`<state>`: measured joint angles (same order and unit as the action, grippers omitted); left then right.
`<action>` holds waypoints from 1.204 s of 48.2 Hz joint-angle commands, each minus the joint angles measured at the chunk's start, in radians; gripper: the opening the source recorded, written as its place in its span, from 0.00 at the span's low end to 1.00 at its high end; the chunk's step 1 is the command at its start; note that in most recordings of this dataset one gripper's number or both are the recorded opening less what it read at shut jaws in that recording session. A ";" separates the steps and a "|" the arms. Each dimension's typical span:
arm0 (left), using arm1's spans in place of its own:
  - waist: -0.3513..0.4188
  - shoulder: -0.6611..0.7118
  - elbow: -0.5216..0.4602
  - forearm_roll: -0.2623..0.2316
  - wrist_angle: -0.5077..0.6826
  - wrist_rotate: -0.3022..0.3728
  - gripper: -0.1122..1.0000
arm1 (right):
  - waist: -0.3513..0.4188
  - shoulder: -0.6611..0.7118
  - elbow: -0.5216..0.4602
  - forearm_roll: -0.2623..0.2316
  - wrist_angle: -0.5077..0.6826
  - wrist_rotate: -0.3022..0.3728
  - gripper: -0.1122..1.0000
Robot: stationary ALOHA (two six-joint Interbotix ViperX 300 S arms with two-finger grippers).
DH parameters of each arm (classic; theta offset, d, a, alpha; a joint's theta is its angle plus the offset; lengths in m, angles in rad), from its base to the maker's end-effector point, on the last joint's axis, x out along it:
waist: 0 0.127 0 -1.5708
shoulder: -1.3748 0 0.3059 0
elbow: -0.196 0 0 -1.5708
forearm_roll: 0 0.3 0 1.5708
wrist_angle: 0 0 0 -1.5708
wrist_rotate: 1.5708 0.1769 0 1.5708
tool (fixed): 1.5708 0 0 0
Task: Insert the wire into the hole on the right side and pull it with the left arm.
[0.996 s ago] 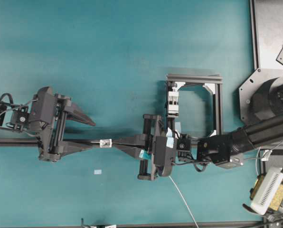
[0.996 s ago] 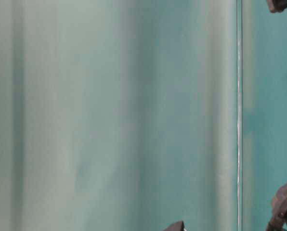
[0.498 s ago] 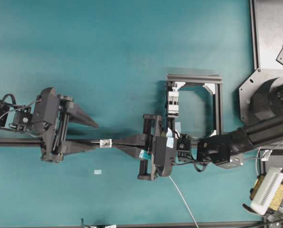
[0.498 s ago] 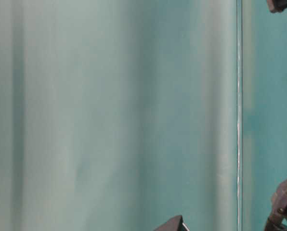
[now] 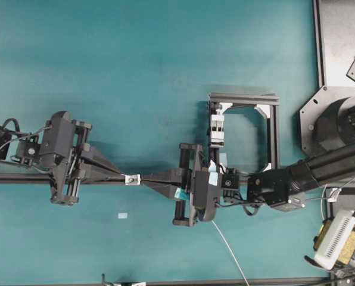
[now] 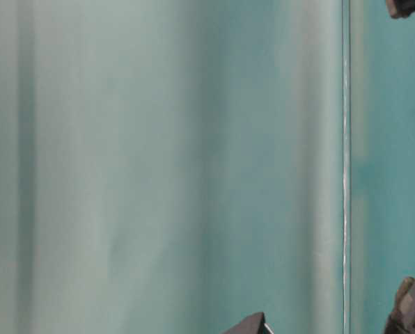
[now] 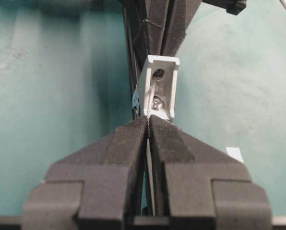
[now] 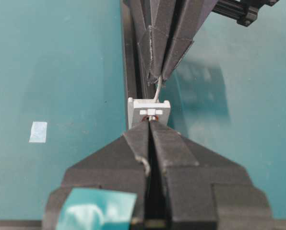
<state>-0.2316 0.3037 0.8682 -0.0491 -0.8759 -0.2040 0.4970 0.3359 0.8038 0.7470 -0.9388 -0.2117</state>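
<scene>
The small white block (image 5: 131, 179) with the hole (image 7: 158, 74) sits on a black rail between both grippers. The thin wire (image 7: 152, 96) comes out of the hole on the left side and runs straight into my left gripper (image 7: 149, 120), whose pointed black fingers are shut on it just short of the block. On the other side, my right gripper (image 8: 148, 122) is shut on the wire with its tips against the block (image 8: 149, 110). Past the block, the wire (image 8: 157, 88) reaches the left fingertips (image 8: 150, 67). The slack wire (image 5: 228, 250) trails toward the front edge.
A black frame (image 5: 274, 128) holding a taller white block (image 5: 217, 128) stands just behind the right wrist. The black rail (image 5: 16, 177) runs off left. A white tape scrap (image 5: 122, 215) lies on the teal mat. A beige plug box (image 5: 335, 238) sits at the right edge.
The left gripper's fingers have swung together from wide open and now pinch the wire on the block's left side. The right arm and the block have not moved.
</scene>
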 commanded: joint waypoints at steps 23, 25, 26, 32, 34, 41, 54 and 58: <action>-0.011 -0.026 -0.005 0.002 0.008 0.000 0.01 | -0.015 -0.058 -0.009 -0.003 0.035 0.003 0.12; -0.011 -0.026 -0.003 -0.002 0.008 0.000 0.01 | -0.017 -0.063 -0.006 -0.003 0.034 0.003 0.12; -0.011 -0.028 -0.003 -0.002 0.008 0.000 0.01 | -0.015 -0.066 -0.006 -0.003 0.035 0.003 0.13; -0.012 -0.029 -0.002 0.002 0.008 0.000 0.01 | -0.015 -0.072 -0.005 -0.003 0.035 0.003 0.35; -0.012 -0.029 0.000 0.003 0.008 0.000 0.01 | -0.015 -0.074 -0.005 -0.003 0.035 0.003 0.46; -0.017 -0.031 0.006 0.003 0.008 0.002 0.01 | -0.014 -0.078 -0.003 -0.003 0.035 0.003 0.80; -0.023 -0.106 0.100 0.005 0.009 0.005 0.01 | -0.008 -0.084 0.009 -0.003 0.035 0.003 0.81; -0.029 -0.153 0.150 0.003 0.008 0.005 0.01 | -0.008 -0.086 0.011 -0.003 0.035 0.003 0.81</action>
<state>-0.2500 0.2194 0.9863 -0.0476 -0.8636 -0.2010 0.4863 0.2869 0.8207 0.7470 -0.8989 -0.2102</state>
